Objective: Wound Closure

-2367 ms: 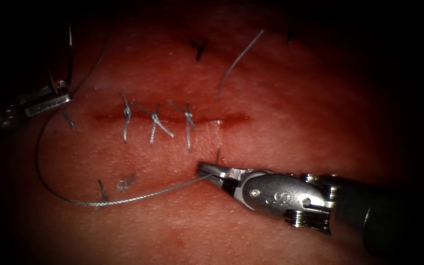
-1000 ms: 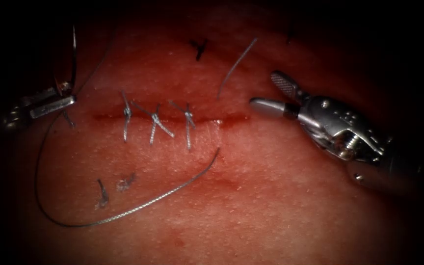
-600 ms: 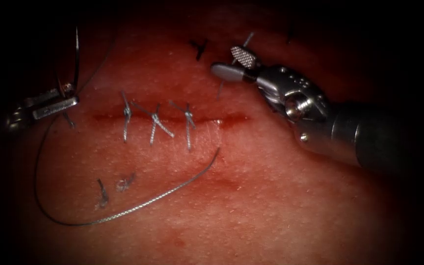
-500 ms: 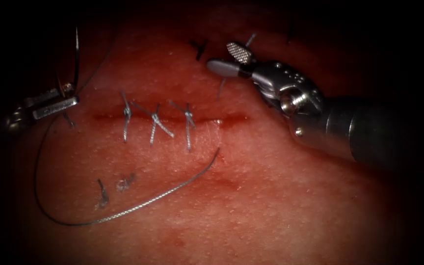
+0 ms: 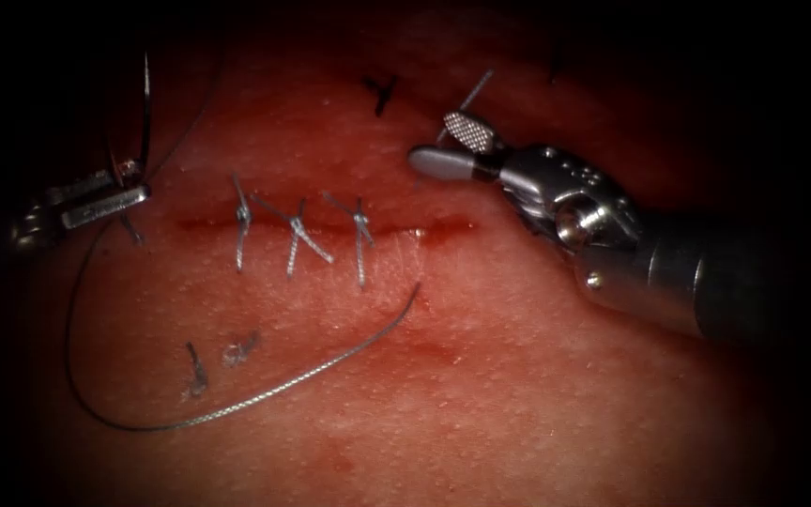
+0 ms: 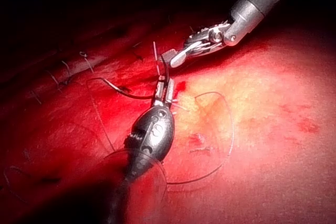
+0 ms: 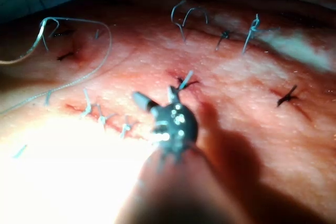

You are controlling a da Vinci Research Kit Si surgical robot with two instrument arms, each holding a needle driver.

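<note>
The right hand (image 5: 443, 148) has let go of the thread (image 5: 265, 399) it held on the near side of the cut (image 5: 330, 225) and crossed to the far side, its jaws apart around the short free thread end (image 5: 466, 94), holding nothing. The left hand (image 5: 110, 192), at the cut's left end, stays clamped on the needle (image 5: 145, 108), which stands clear of the tissue (image 5: 518, 376). Three knotted stitches (image 5: 298, 230) close the cut's left part; its right end gapes.
</note>
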